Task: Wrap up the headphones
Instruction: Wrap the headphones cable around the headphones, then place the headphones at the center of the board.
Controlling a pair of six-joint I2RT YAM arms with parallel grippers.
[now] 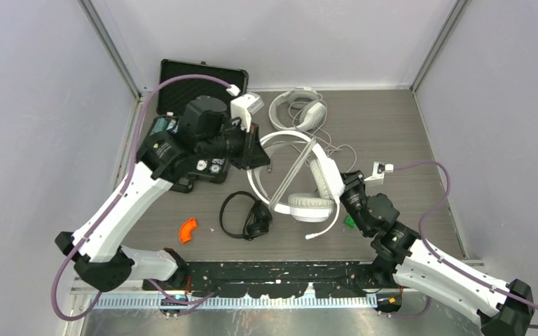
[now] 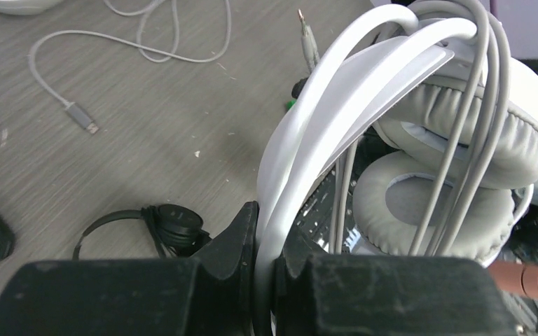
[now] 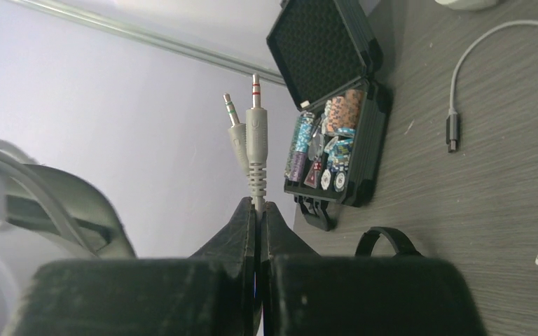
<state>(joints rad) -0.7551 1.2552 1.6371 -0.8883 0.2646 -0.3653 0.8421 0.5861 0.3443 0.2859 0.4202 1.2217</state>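
My left gripper (image 1: 260, 152) is shut on the headband of a bulky white padded headset (image 1: 301, 203) and holds it up; in the left wrist view the band (image 2: 336, 105) runs between the fingers (image 2: 242, 234), and pale cord (image 2: 462, 140) is looped over the ear pads (image 2: 399, 231). My right gripper (image 1: 341, 180) is shut on that cord's end just below its two jack plugs (image 3: 255, 133), beside an ear cup. A slim black headset (image 1: 245, 217) with its cord wound lies on the table. The second white headset (image 1: 298, 108) lies at the back.
An open black case (image 1: 199, 77) with poker chips (image 3: 333, 143) stands at the back left, behind the left arm. A grey USB cable (image 2: 80, 115) trails over the table. An orange piece (image 1: 189, 229) and a small green piece (image 1: 350, 222) lie near the front.
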